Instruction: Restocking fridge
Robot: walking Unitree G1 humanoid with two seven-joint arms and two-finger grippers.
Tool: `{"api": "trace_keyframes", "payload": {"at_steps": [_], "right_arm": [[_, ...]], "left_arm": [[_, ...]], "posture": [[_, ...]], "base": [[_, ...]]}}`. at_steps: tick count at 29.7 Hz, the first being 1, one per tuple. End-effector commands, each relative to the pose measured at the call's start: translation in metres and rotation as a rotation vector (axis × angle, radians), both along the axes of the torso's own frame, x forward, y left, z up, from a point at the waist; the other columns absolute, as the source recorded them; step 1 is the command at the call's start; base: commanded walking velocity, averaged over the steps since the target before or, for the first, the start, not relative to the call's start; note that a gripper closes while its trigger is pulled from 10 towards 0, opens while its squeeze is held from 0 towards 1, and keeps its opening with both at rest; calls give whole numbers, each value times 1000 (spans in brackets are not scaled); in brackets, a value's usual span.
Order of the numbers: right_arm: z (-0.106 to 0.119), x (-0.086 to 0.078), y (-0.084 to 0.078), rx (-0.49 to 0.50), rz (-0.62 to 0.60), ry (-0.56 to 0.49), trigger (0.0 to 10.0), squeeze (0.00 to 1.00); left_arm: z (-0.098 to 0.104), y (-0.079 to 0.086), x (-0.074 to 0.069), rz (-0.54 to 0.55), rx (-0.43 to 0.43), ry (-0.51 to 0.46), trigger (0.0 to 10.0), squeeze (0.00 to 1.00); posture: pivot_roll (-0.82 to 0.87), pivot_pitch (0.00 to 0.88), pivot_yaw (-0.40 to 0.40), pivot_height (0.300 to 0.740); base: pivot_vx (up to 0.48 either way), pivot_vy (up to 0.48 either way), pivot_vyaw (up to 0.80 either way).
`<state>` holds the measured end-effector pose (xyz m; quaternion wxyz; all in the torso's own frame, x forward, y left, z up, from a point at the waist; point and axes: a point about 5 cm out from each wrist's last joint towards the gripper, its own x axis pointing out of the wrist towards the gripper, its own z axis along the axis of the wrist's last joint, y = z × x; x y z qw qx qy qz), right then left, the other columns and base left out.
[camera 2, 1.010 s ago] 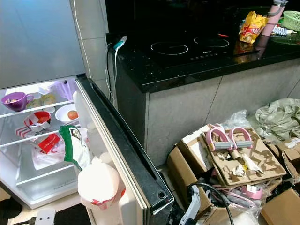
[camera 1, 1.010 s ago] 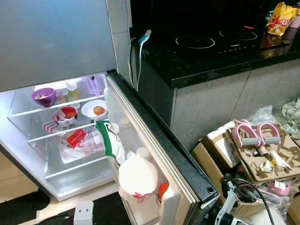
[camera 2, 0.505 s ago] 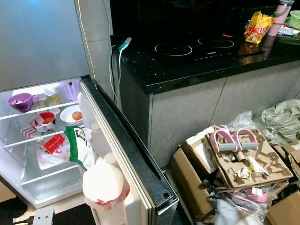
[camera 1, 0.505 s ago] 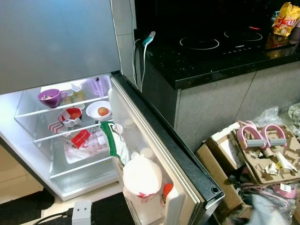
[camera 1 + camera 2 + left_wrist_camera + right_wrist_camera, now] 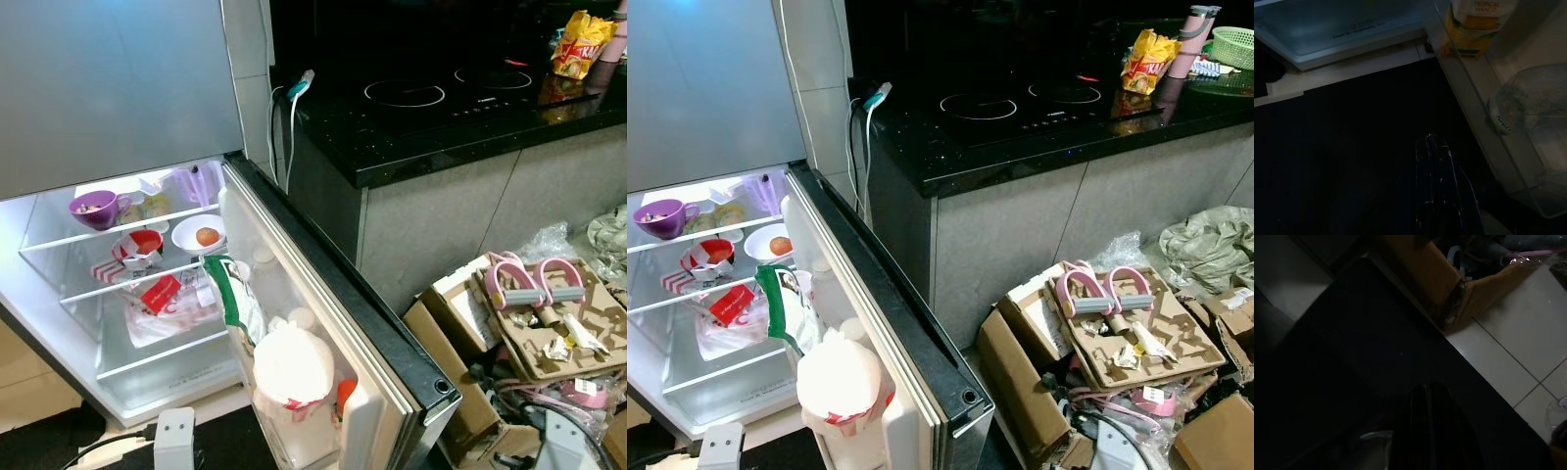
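Standing open on the left, the fridge (image 5: 59, 294) is lit inside, with a purple cup (image 5: 96, 208) on its top shelf. A white bag (image 5: 292, 367) is held in the fridge door (image 5: 343, 323). Both grippers hang low: the left gripper (image 5: 1434, 142) and the right gripper (image 5: 1429, 389) are each seen with fingers pressed together.
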<state>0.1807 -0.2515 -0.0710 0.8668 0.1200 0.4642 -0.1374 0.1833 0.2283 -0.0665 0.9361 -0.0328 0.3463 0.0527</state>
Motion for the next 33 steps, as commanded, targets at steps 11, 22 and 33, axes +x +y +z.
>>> {"api": "trace_keyframes", "payload": {"at_steps": [11, 22, 33], "right_arm": [[-4, -8, -2, -8, -24, 15, 10000, 0], [1, 4, 1, -118, 75, -18, 10000, 0], [10, 17, -6, -147, 66, -28, 10000, 0]], "left_arm": [[-1, -9, 0, -46, -22, 16, 10000, 0], [-3, -21, 6, -218, 35, 70, 10000, 0], [10, -22, 32, -168, 1, 27, 10000, 0]], "posture": [[-75, 30, 9, 740], [-83, 0, -2, 740], [-93, 34, 28, 740]], "base": [[0, 0, 0], [0, 0, 0], [-161, 0, 0]]}}
